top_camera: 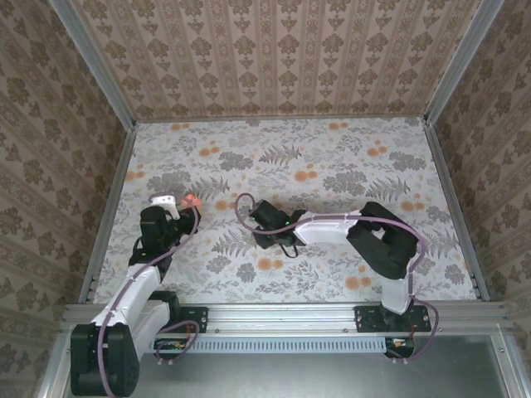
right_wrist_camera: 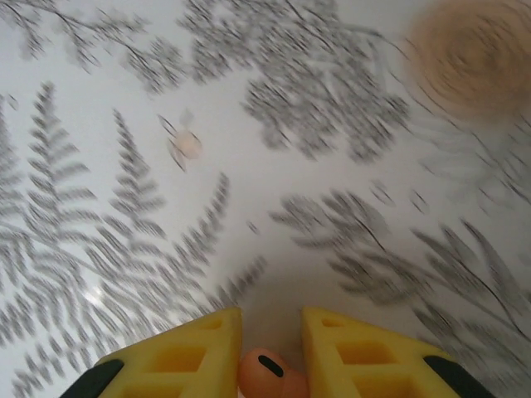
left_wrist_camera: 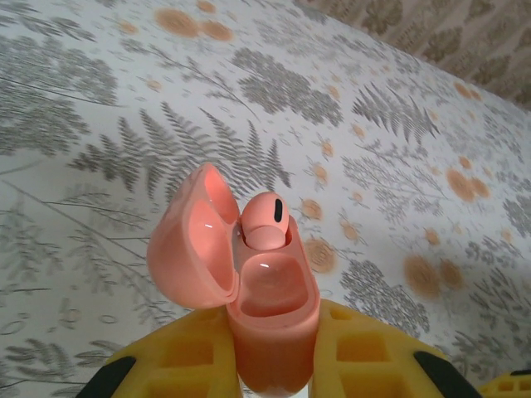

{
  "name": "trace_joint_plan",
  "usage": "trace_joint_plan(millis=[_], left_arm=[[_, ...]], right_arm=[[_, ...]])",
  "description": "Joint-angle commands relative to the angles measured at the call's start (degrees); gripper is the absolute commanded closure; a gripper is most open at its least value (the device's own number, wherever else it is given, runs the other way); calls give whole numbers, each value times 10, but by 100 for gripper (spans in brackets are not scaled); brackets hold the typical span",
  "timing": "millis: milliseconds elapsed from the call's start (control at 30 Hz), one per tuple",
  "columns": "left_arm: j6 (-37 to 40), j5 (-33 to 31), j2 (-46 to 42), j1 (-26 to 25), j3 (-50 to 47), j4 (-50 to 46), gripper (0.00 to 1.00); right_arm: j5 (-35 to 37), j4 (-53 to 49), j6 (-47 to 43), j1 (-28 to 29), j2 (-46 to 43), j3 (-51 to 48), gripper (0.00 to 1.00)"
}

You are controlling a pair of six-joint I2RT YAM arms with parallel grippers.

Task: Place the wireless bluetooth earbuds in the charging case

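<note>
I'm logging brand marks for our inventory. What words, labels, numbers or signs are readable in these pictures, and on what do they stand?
None can be read.
The case is plain coral, without print.
The earbud in it and the second earbud, held by the right gripper, each show a dark oval slot, no letters.
The tablecloth carries ferns and orange blotches, no writing.

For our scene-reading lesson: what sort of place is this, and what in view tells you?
Likely a robot test cell, not a home: a left arm and right arm bolted to a metal rail, patterned wallpaper panels in aluminium framing, and a floral-print table.
</note>
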Motion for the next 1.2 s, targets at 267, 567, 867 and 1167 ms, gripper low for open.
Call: trace_joint_plan(millis=[267,567,867,1167], left_arm=[[49,-12,42,-81,19,42,84],[69,-10,54,-103,28,31,84],[76,-7,58,-107,31,21,84],[79,2,66,-110,29,25,85]], right_arm=[[-55,-21,16,-44,-108,-77,63],[-94,-254,41,-69,-122,39,56],[-139,-389,51,-71,-46,150,54],[-145,-406,40,-71,24,192,52]])
